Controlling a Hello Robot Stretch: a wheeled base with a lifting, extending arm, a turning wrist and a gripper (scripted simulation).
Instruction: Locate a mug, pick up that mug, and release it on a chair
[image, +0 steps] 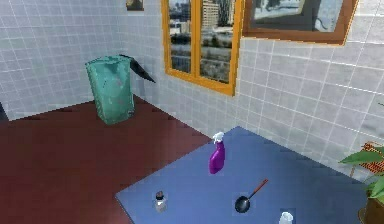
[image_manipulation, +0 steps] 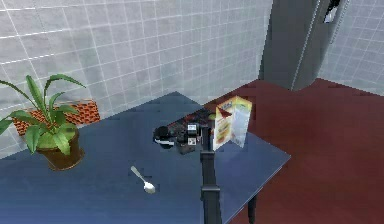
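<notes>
On the blue table (image_manipulation: 100, 195), in the arm side view, the arm (image_manipulation: 210, 185) reaches up from six o'clock to the middle of the picture, and the gripper (image_manipulation: 176, 137) stands at its far end. Just at nine o'clock from the gripper sits a small dark round thing (image_manipulation: 160, 132) with a pale rim. By its shape I judge it is probably the mug, but it is too small to be sure. Because it rests on the table right at the fingers, I cannot tell whether the gripper is holding anything, or whether it touches this thing at all. At three o'clock from the gripper, very near, stands a printed box (image_manipulation: 233, 122). A spoon (image_manipulation: 143, 180) lies at seven o'clock, and a potted plant (image_manipulation: 50, 130) is at nine o'clock, well apart. In the forward view a purple spray bottle (image: 217, 155) and a small pan (image: 250, 197) are on the same table.

I judge the step in hand is the pick-up. The next move calls for a secure hold and a straight lift, without knocking the box. After that a chair must be found.
</notes>
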